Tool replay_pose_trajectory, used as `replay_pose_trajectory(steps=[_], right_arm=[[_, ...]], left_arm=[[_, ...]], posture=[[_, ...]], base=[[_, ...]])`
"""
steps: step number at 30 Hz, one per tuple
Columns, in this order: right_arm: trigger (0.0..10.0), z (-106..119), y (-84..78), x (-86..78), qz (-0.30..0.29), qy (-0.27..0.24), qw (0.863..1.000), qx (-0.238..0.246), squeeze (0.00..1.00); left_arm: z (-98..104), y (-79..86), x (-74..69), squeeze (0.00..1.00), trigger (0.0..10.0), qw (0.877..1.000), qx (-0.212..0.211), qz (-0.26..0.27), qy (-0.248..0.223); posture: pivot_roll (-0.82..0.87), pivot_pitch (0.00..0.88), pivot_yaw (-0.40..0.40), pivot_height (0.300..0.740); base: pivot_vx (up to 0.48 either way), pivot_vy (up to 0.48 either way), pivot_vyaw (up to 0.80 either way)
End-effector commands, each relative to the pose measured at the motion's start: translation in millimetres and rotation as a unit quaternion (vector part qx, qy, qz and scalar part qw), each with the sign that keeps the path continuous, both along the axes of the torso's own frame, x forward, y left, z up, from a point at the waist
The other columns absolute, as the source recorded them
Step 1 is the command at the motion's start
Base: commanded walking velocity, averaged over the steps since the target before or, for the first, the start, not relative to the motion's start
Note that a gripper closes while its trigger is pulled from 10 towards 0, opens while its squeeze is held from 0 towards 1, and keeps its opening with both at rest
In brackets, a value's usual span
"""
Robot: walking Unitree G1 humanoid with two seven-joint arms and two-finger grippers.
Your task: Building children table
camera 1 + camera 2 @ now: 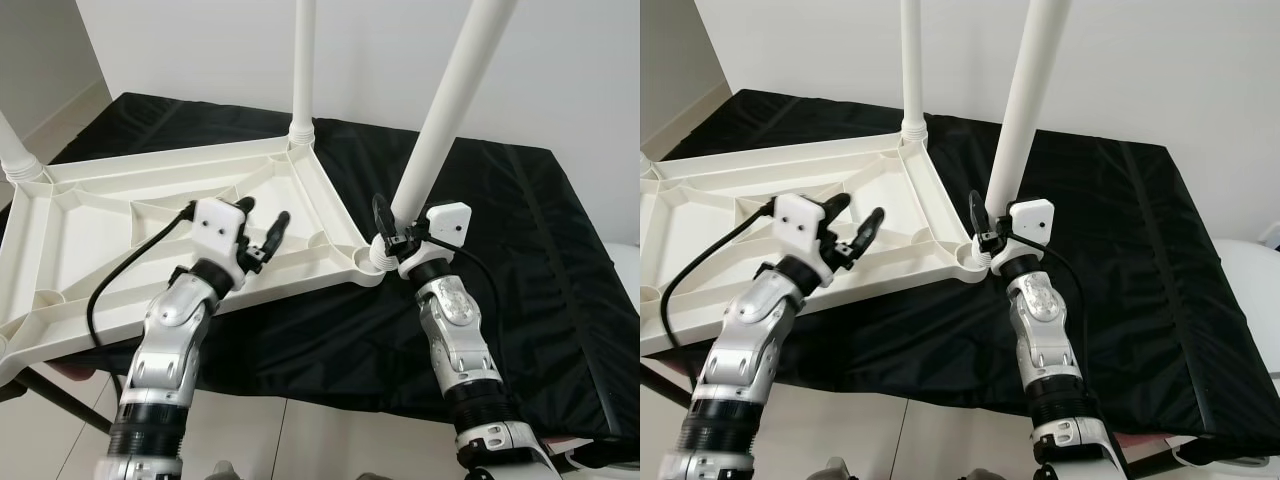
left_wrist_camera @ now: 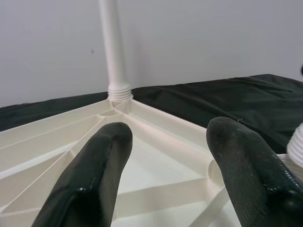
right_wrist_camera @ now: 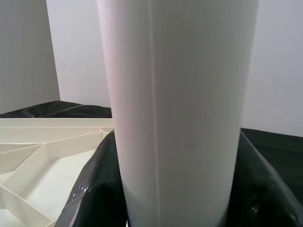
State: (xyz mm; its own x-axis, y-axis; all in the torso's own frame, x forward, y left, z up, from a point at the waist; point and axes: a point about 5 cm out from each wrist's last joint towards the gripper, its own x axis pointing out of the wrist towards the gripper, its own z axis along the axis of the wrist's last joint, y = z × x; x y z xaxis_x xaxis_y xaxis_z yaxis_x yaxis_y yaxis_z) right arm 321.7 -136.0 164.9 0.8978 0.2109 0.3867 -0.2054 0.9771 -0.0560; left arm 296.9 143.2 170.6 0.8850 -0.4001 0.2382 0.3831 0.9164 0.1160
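Note:
A white plastic children's tabletop lies upside down on a black-covered table, ribs facing up. A white leg stands upright in its far corner socket. Another white leg leans at the near right corner socket. My right gripper is shut on the base of this leaning leg, with the black fingers on both sides of it. My left gripper hovers open over the tabletop's ribbed underside, holding nothing; its fingertips are spread apart.
A third white leg rises from the left corner. The black cloth covers the table to the right of the tabletop. A white wall stands behind. Light floor tiles show below the table's near edge.

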Motion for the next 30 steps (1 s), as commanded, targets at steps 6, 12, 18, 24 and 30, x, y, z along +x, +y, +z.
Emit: replay_pose_trajectory(steps=[6, 12, 18, 24, 30], right_arm=[[10.0, -9, -9.4, -10.2, -0.030, 0.007, 0.999, 0.013, 0.00], [10.0, -17, -4.6, -28.9, -0.038, 0.000, 0.999, 0.015, 0.00], [10.0, -17, -11.9, -36.7, -0.057, -0.007, 0.998, 0.008, 0.00], [10.0, -13, -15.3, -42.7, -0.064, -0.015, 0.998, 0.005, 0.00], [10.0, -13, -12.9, -47.6, -0.062, -0.012, 0.998, 0.006, 0.00]], left_arm=[[-4, 35.1, -12.9, 0.00, 10.0, 0.975, -0.050, 0.214, -0.017], [-7, 38.1, -31.3, 0.00, 10.0, 0.968, -0.071, 0.238, -0.030], [-7, 42.7, -42.0, 0.00, 10.0, 0.963, -0.087, 0.252, -0.038], [-3, 37.1, -50.0, 0.00, 10.0, 0.964, -0.089, 0.245, -0.047], [0, 30.0, -55.4, 0.00, 10.0, 0.964, -0.091, 0.243, -0.053]], posture=[[0.04, 0.000, -0.068, 0.740], [0.03, 0.000, -0.062, 0.740], [0.03, 0.000, -0.059, 0.740], [0.03, 0.000, -0.057, 0.740], [0.03, 0.000, -0.058, 0.740]], base=[[0.000, 0.000, 0.00], [0.000, 0.000, 0.00], [0.000, 0.000, 0.00], [0.000, 0.000, 0.00], [0.000, 0.000, 0.00]])
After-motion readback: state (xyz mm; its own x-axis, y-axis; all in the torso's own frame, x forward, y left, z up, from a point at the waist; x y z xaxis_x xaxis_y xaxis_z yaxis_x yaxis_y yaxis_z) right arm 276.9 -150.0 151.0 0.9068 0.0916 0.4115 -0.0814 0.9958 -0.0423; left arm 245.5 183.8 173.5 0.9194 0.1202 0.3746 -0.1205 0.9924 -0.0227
